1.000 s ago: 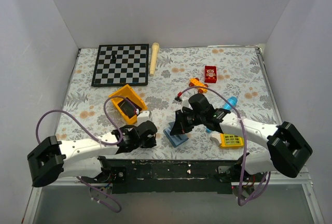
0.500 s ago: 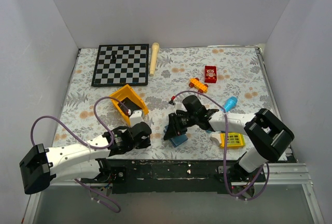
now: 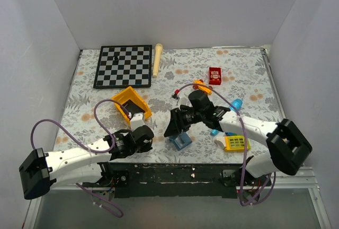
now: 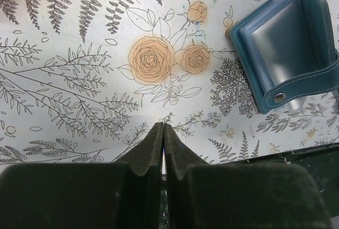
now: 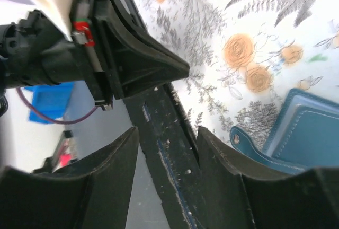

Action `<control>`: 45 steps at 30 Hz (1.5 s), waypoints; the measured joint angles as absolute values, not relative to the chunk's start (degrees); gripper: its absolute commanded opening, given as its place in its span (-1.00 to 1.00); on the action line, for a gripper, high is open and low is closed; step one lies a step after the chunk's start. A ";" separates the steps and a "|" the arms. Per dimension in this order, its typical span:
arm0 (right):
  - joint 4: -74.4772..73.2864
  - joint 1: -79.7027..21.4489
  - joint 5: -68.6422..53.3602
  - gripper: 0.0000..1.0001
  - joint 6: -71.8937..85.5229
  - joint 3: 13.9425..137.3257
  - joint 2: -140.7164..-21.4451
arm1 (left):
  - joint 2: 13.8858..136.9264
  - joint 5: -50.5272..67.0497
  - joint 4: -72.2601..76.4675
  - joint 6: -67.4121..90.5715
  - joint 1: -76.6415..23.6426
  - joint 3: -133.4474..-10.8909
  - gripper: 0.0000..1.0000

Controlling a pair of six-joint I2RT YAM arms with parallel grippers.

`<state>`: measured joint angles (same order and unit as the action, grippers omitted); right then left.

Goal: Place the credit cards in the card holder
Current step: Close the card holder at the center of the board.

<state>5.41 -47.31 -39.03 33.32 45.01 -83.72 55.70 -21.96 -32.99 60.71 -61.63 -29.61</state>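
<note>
The card holder (image 4: 283,54) lies open near the front edge of the table (image 4: 69,96), bare cloth leftward. The left gripper (image 4: 162,141) is pinched together. Only the right wrist view shows the right gripper (image 5: 167,141) spread, empty.

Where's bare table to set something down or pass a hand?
Free: the far right corner beyond the red box; the strip left of the yellow bin, below the chessboard, though a purple cable loops over it. Crowded: front centre, where the left tool, right tool and card holder bunch.
</note>
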 measured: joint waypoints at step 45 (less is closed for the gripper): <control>-2.48 -49.45 -11.94 -0.97 30.46 39.53 -85.43 | 70.98 -20.29 -25.71 51.07 -61.63 -44.25 -0.83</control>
<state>-2.48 -49.45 -11.94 30.46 39.53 -85.43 70.98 -20.29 -25.71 51.07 -61.63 -44.25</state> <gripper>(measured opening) 0.023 0.093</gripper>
